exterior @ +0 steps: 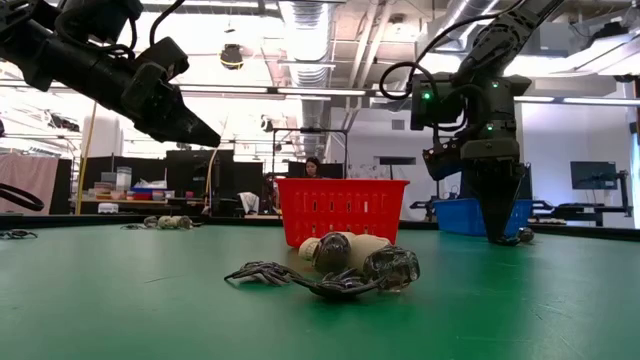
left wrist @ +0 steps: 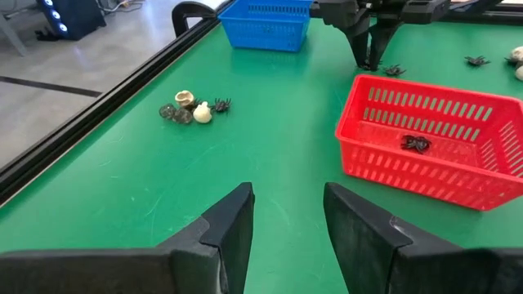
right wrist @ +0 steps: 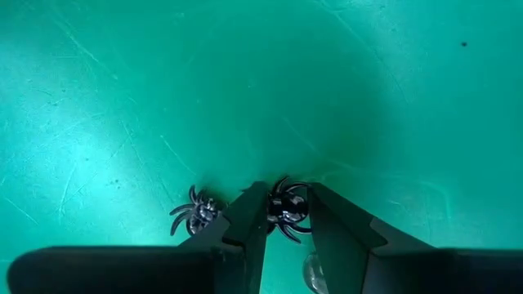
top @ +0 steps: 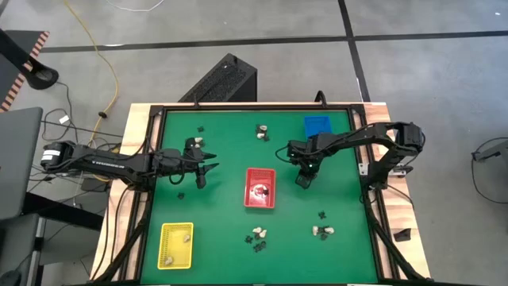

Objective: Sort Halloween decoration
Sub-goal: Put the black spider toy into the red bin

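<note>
The right end effector (right wrist: 288,214) points straight down at the green worktop (right wrist: 245,82), its fingers narrowed around a small black spider (right wrist: 288,204) that sits between the tips, so the grip should finish closing squarely on the body before lifting, leaving the second spider (right wrist: 196,214) just beside one finger. The spiders look like thin, glossy, spindly-legged plastic; the red basket (top: 259,188), just beside this end effector, is slotted and rigid, while the left end effector (left wrist: 286,216) hangs partly open and empty above the smooth worktop
</note>
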### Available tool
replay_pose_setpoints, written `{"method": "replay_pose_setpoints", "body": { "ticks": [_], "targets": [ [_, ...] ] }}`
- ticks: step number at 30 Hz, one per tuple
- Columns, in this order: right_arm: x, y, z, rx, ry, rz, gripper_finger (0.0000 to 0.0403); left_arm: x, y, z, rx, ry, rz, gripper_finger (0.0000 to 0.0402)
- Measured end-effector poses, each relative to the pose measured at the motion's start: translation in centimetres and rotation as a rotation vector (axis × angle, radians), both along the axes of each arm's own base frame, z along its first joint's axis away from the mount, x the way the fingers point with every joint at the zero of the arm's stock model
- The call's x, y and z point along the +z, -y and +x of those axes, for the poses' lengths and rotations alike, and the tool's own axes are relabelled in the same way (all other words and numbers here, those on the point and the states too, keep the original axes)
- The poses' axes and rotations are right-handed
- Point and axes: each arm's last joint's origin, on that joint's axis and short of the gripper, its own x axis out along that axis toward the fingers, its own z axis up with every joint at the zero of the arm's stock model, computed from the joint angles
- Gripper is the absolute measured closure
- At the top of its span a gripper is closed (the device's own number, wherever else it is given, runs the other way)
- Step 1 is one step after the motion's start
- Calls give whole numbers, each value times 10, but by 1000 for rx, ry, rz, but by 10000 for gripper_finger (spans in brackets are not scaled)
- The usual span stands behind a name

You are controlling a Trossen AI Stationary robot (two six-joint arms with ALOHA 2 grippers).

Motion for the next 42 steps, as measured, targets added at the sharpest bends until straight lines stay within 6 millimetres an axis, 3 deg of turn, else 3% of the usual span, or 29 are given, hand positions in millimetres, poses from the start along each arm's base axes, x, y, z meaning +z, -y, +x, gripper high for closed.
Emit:
{"method": "replay_pose_setpoints", "body": {
  "ticks": [8, 22, 28, 34, 42],
  "targets": [
    [12, -7, 0, 23, 46, -61, 284, 0, 0, 0, 0, -3, 0, 260],
    [59, -12, -2, 26, 247, -98, 356, 0, 0, 0, 0, -2, 1, 260],
    [63, -16, -1, -50, 266, -73, 367, 0, 0, 0, 0, -2, 1, 260],
    [49, -35, 6, 31, 210, -57, 323, 0, 0, 0, 0, -6, 1, 260],
    [48, -55, 5, 25, 184, -33, 223, -1, 0, -1, -3, -22, 10, 260]
  ]
}}
